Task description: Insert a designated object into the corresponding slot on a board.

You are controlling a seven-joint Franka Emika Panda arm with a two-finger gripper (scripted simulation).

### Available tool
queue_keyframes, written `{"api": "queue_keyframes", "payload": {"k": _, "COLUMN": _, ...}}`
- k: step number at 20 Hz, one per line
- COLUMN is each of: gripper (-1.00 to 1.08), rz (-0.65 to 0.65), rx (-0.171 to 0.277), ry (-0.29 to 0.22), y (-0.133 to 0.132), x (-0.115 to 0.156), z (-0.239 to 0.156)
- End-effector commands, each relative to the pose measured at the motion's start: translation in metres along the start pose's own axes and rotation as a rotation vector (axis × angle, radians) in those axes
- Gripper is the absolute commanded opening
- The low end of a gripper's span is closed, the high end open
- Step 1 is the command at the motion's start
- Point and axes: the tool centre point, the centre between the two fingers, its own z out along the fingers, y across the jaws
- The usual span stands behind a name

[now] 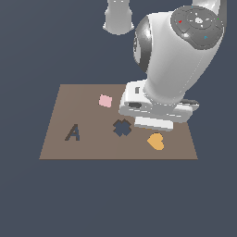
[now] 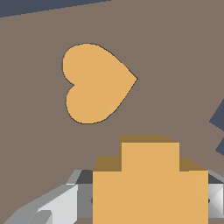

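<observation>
a: flat brown board [image 1: 83, 99] on dark ground. the gripper [image 2: 144, 197] clasps the orange cross block [image 2: 150, 183], beside the orange heart block [image 1: 156, 141].
b: judgement: square its lobes over the navy cross slot [image 1: 122, 127], then lower straight.

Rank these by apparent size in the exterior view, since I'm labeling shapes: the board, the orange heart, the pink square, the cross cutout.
1. Board, by far the largest.
2. Cross cutout and orange heart look about alike; I would not rank them.
3. Pink square, slightly smaller, though it lies farther from the camera, so that is unsure.
</observation>
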Motion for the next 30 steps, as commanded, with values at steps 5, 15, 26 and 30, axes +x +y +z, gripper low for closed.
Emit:
{"api": "queue_keyframes", "payload": {"k": 5, "gripper": -1.0, "rz": 0.246, "rx": 0.0, "ry": 0.001, "y": 0.033, "x": 0.022, "z": -0.004}}
{"api": "queue_keyframes", "payload": {"k": 15, "gripper": -1.0, "rz": 0.513, "rx": 0.0, "ry": 0.0, "y": 0.075, "x": 0.035, "z": -0.007}}
{"api": "queue_keyframes", "payload": {"k": 26, "gripper": -1.0, "rz": 0.565, "rx": 0.0, "ry": -0.001, "y": 0.084, "x": 0.036, "z": -0.002}}
{"api": "queue_keyframes", "payload": {"k": 30, "gripper": 1.0, "rz": 0.568, "rx": 0.0, "ry": -0.001, "y": 0.084, "x": 0.035, "z": 0.003}}
